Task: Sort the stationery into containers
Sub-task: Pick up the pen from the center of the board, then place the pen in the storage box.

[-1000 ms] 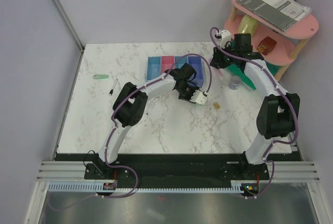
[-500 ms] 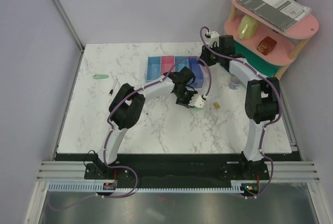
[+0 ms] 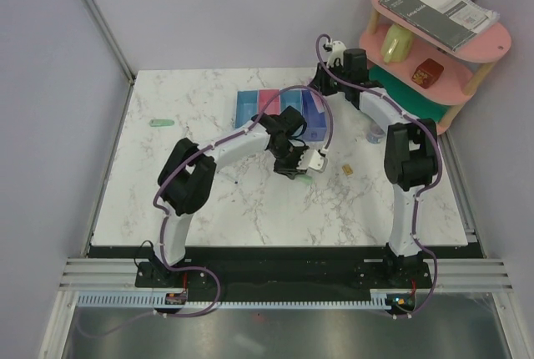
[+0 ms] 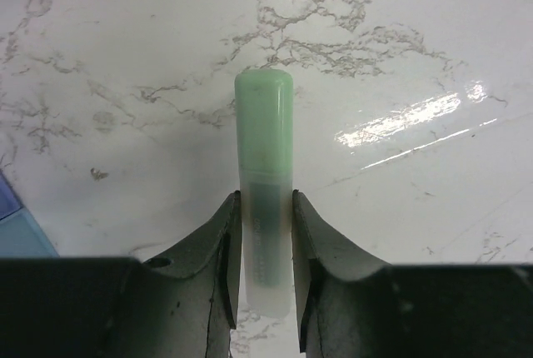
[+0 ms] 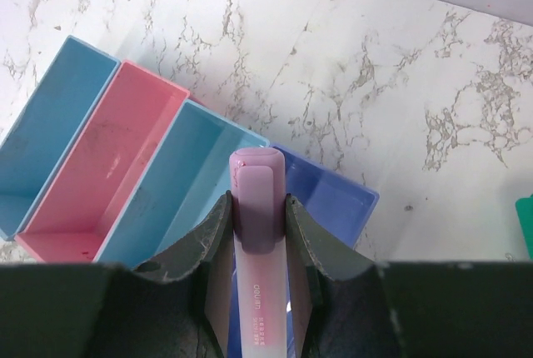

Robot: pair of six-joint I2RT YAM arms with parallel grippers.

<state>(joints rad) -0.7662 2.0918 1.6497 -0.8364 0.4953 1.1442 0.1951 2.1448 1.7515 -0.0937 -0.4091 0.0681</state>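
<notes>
Far left on the bench (image 3: 250, 209), a lone green marker (image 3: 158, 123) lies by itself, well apart from the rest. Moving in, the row of trays (image 3: 248, 108) sits toward the back: light blue tray (image 5: 50, 125), pink tray (image 5: 108, 166), second light blue tray (image 5: 179, 183), purple-blue tray (image 5: 333, 204). Just in front of the row, the left end effector (image 4: 265, 208) pinches a second green marker (image 4: 264, 125) across its clear barrel, cap pointing away from the wrist over bare marble. I cannot tell if it touches the bench. A tiny gold clip (image 3: 345, 170) lies just to its right. Now the right end effector (image 5: 258, 201): it's clamped on the pink-purple marker (image 5: 258, 291), cap over the seam between the second light blue tray and the purple-blue tray. Further right stands the small grey roll (image 3: 375, 136), then the pink shelf (image 3: 492, 42) with the notebook (image 3: 434, 4) on top.
</notes>
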